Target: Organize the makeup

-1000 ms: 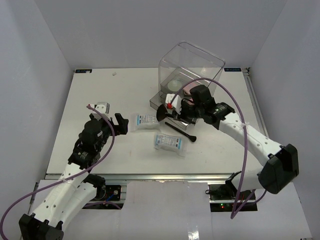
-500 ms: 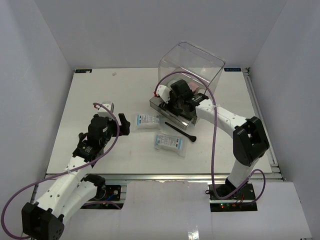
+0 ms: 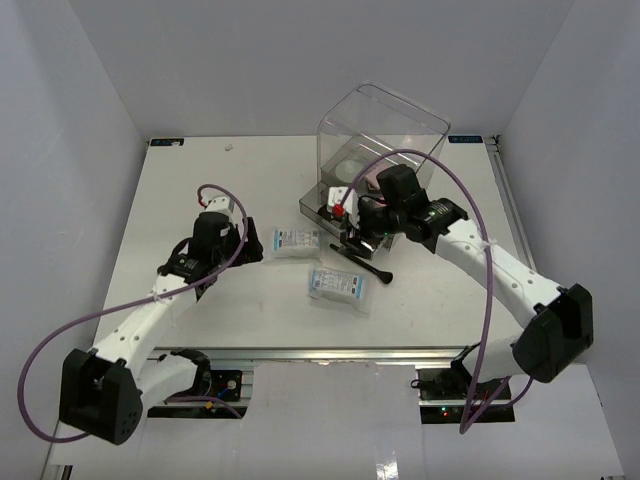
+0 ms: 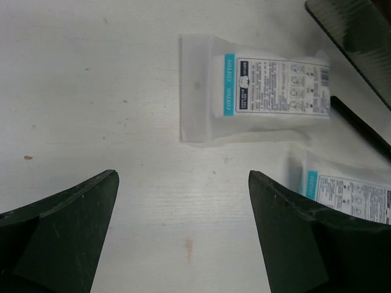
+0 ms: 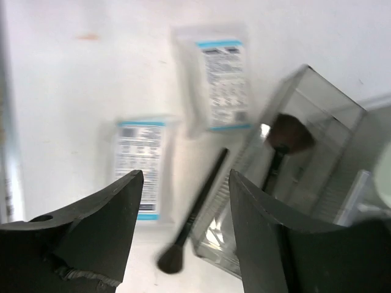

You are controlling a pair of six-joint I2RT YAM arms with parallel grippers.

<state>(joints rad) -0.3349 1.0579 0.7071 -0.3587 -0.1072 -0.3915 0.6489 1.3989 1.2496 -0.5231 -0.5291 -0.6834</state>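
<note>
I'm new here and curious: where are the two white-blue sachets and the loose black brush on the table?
far sachet (image 3: 290,241): top external view, middle of its label.
near sachet (image 3: 337,285): top external view, middle of the packet.
black brush (image 3: 361,265): top external view, middle of its handle.

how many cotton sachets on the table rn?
2. One sachet lies mid-table ahead of the left gripper; the other sachet is nearer the front edge, beside the black brush. The clear box could hide more.

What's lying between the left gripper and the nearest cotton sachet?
Nothing. In the left wrist view, only bare white table lies between the open left gripper and the cotton sachet ahead of it.
</note>
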